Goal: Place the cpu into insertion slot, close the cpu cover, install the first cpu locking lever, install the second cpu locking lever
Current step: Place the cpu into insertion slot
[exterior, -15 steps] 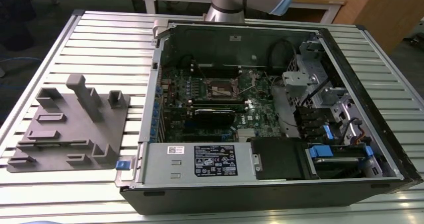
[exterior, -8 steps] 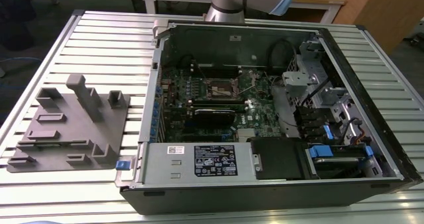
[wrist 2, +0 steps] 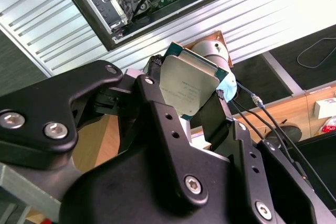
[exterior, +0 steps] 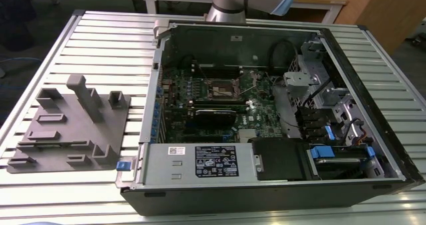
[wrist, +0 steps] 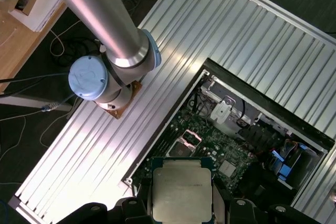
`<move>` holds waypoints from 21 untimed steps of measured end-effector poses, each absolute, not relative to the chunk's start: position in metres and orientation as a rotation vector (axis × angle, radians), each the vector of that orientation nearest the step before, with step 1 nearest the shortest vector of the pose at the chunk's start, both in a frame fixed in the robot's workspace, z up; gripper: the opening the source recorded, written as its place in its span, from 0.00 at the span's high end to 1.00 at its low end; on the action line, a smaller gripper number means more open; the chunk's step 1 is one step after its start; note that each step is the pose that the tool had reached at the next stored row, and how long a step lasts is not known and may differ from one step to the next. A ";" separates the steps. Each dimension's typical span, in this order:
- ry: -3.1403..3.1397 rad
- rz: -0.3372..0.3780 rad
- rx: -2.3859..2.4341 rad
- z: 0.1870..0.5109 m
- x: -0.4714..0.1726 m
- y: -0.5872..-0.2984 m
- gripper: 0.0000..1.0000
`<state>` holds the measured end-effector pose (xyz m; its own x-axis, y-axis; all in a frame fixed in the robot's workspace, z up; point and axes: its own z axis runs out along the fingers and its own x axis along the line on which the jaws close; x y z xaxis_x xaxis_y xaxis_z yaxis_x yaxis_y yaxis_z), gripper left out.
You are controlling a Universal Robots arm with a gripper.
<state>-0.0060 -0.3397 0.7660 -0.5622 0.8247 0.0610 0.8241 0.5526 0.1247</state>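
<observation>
My gripper is shut on the cpu, a flat square chip with a silvery-grey top, gripped by two opposite edges between black fingers. It hangs high above the open computer case. The insertion slot is a dark square socket on the green motherboard, far below the chip. A bright metal piece, the cpu cover, stands at the slot's edge; I cannot tell its tilt. In the exterior view the arm rises behind the case.
The case lies open on a slatted aluminium table. A grey fixture plate sits at the exterior view's left. Inside the case are a labelled power supply, a long black card and blue-tabbed drive bays.
</observation>
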 end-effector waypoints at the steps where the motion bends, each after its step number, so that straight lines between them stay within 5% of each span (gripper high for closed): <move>1: 2.764 0.218 1.468 0.765 -0.006 -0.340 0.46; 21: 2.763 0.219 1.467 0.755 -0.006 -0.340 0.46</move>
